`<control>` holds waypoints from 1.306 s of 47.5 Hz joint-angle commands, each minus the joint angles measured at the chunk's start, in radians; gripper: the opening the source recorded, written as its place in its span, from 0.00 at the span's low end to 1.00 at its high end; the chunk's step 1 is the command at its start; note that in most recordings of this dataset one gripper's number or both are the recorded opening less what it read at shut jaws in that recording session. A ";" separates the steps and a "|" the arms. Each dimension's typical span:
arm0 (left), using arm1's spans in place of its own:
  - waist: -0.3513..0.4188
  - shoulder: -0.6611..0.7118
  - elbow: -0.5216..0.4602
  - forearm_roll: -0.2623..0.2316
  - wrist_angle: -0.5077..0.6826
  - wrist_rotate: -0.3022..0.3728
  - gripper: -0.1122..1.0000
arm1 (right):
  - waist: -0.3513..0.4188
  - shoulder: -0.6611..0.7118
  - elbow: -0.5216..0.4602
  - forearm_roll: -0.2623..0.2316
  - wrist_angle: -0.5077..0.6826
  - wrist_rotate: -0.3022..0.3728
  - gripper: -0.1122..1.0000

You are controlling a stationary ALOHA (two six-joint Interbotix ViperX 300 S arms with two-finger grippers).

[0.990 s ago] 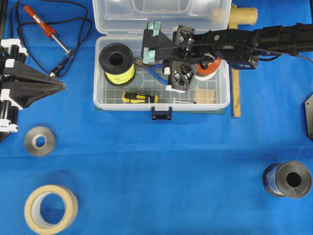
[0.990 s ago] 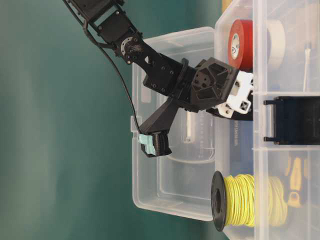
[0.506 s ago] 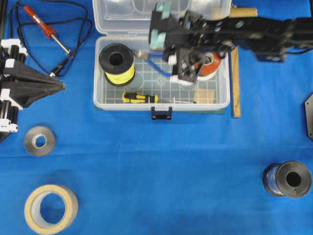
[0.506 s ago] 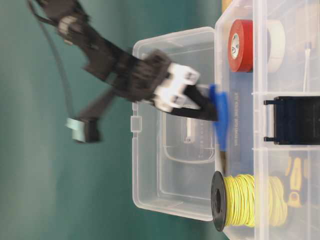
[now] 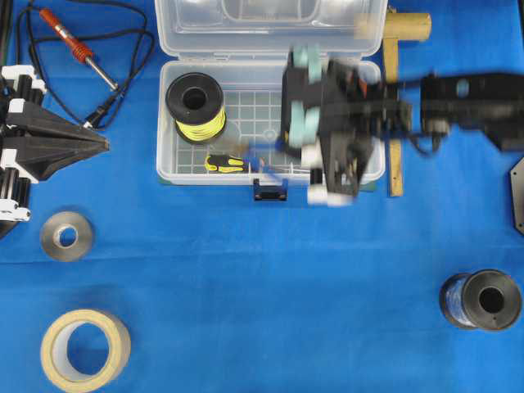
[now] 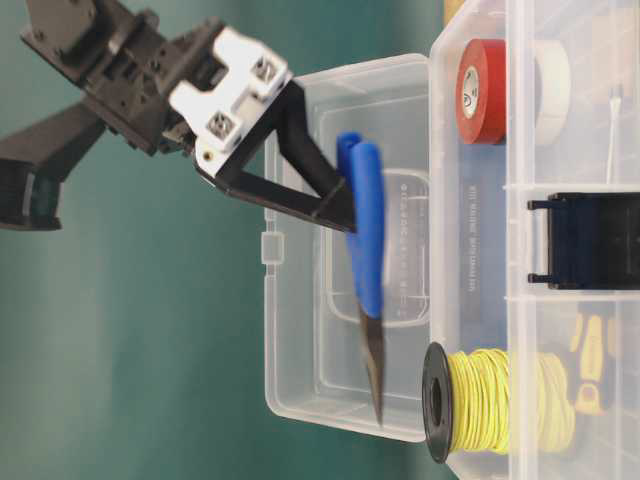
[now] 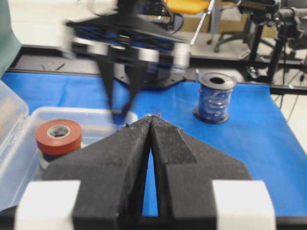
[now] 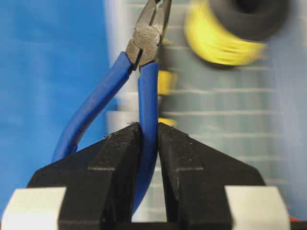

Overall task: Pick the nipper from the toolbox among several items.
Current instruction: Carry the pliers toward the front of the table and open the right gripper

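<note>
Jaws clamped on nipper (image 8: 146,81) handle

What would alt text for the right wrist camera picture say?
Two black fingers pinch one blue handle of the nipper, its dark tips pointing away. Behind, blurred, lie the clear toolbox floor and a yellow wire spool.

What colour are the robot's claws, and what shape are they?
Both claws are black. The right claw has two flat wedge-shaped fingers on white blocks. The left claw looks the same: rough black wedges with white blocks at the base. The right arm is black too, with mint-green pieces near its wrist.
</note>
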 commanded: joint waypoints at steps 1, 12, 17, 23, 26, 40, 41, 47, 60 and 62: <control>0.000 0.006 -0.017 -0.002 -0.011 0.000 0.10 | 0.075 -0.018 -0.003 0.002 -0.055 0.031 0.21; 0.000 0.006 -0.018 -0.002 -0.009 0.000 0.10 | 0.198 0.107 0.014 0.003 -0.161 0.143 0.21; 0.000 0.006 -0.017 -0.002 -0.011 0.000 0.10 | 0.216 0.175 0.014 0.003 -0.184 0.181 0.21; 0.005 0.006 -0.015 -0.002 -0.009 0.000 0.10 | 0.229 0.252 0.014 0.005 -0.225 0.207 0.21; 0.005 0.008 -0.014 -0.002 -0.011 0.000 0.10 | 0.233 0.284 0.015 0.005 -0.245 0.216 0.21; 0.006 0.006 -0.011 0.000 -0.003 0.000 0.10 | 0.236 0.334 0.032 0.005 -0.247 0.241 0.22; 0.005 0.006 -0.011 -0.002 -0.003 0.000 0.10 | 0.235 0.334 0.035 0.005 -0.244 0.242 0.22; 0.005 0.002 -0.011 -0.002 -0.003 0.000 0.10 | 0.230 0.333 0.034 0.005 -0.216 0.242 0.22; 0.006 0.000 -0.009 -0.002 -0.002 0.000 0.10 | 0.225 0.229 0.037 -0.015 -0.175 0.241 0.80; 0.006 0.000 -0.011 -0.002 -0.002 0.000 0.10 | 0.225 0.195 0.035 -0.023 -0.167 0.241 0.83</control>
